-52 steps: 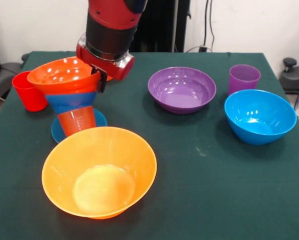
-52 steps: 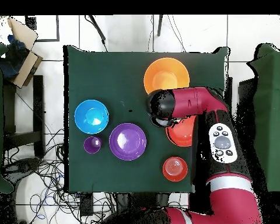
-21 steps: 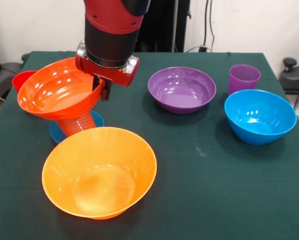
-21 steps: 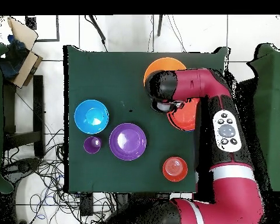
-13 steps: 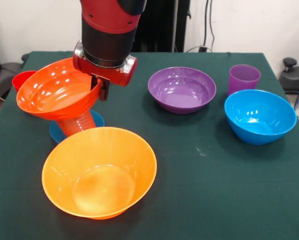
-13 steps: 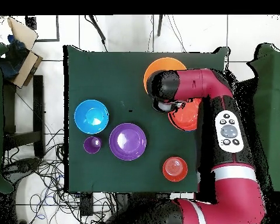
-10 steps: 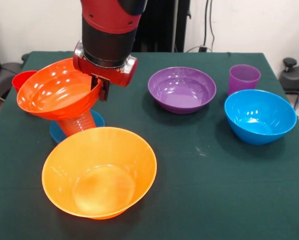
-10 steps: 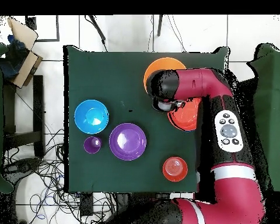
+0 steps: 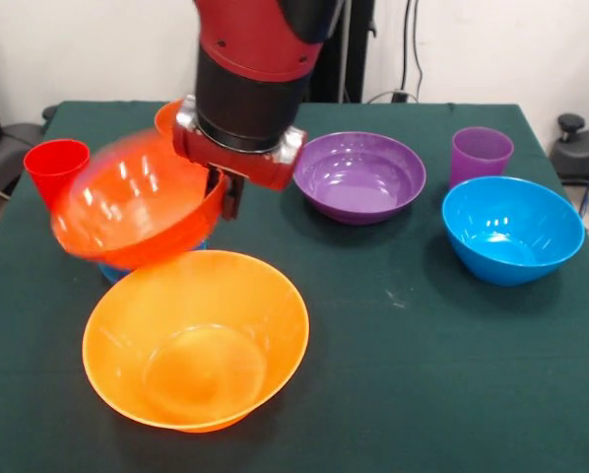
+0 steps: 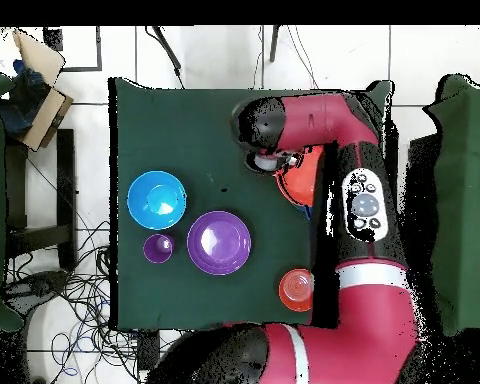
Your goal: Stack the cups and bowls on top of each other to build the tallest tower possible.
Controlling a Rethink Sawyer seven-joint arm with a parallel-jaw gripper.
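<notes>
In the front view, the pincer [image 9: 228,197] hangs under the red and black arm [image 9: 257,69] and is closed on the right rim of the red-orange bowl [image 9: 137,209]. This bowl is blurred and tilted, and it is in the air, above and a little behind the large yellow-orange bowl [image 9: 196,335], which stands upright and empty on the green desk [image 9: 423,355]. Under the red-orange bowl a small part of a blue piece [image 9: 112,271] shows; what it is I cannot tell. Behind the arm's left side a bit of an orange rim [image 9: 166,116] is visible. The red cup [image 9: 58,174] stands upright near the desk's left edge. The purple bowl [image 9: 359,177] is to the right of the arm, the purple cup [image 9: 481,155] is further right, and the light blue bowl [image 9: 512,229] stands just in front of this cup.

In the overhead view, the arm [image 10: 359,190] covers the yellow-orange bowl. The red-orange bowl [image 10: 302,182] shows partly beside the wrist. The light blue bowl [image 10: 156,199], the purple cup [image 10: 158,247] and the purple bowl [image 10: 219,242] are grouped at the left, and a small orange bowl stands alone near the lower edge of the desk [image 10: 184,130].
</notes>
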